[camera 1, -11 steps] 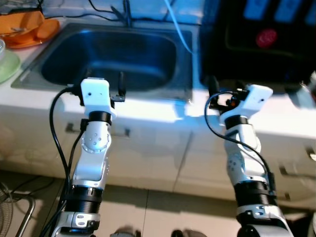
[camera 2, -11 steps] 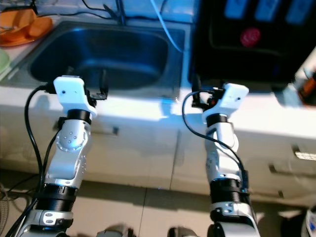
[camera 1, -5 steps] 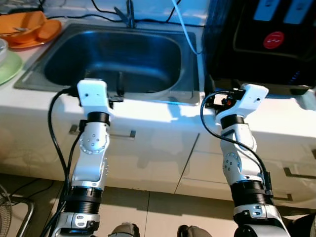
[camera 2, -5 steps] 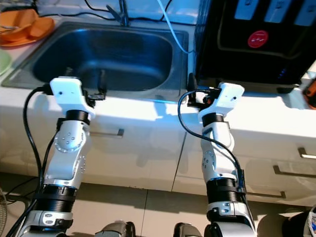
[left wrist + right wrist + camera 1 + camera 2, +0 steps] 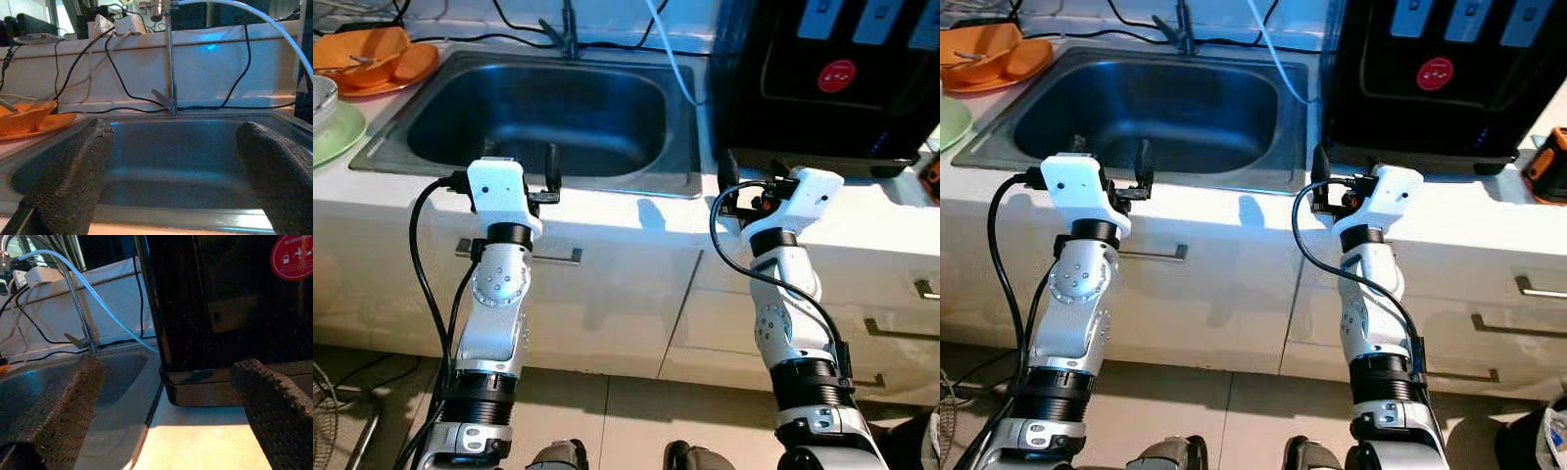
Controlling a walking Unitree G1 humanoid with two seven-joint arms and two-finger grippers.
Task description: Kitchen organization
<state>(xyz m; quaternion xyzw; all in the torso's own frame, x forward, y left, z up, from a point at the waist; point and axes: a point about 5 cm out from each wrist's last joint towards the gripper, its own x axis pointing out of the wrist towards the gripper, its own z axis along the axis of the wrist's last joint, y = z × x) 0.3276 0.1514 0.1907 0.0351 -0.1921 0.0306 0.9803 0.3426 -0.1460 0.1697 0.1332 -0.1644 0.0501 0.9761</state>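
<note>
One steel sink (image 5: 680, 147), one faucet (image 5: 570, 29) at its back edge, and one big black appliance (image 5: 1449, 78) with a red round sticker sitting on the white counter (image 5: 1469, 211) just right of the basin. Off to the left there's an orange dish (image 5: 372, 59) with a utensil in it and a green plate (image 5: 337, 132) with something metallic resting on it. A pale blue hose (image 5: 671, 54) arcs over the sink's right rim, and black cables run along the back wall. An orange-and-black gadget (image 5: 1547, 166) sits at the counter's far right. Three drawer handles show on the right cabinets, one on the left cabinet.

Left gripper (image 5: 176, 181) hangs over the sink's front rim, fingers spread wide with nothing between them. Right gripper (image 5: 166, 416) hovers at the counter edge in front of the black appliance, likewise spread wide and empty, touching nothing.
</note>
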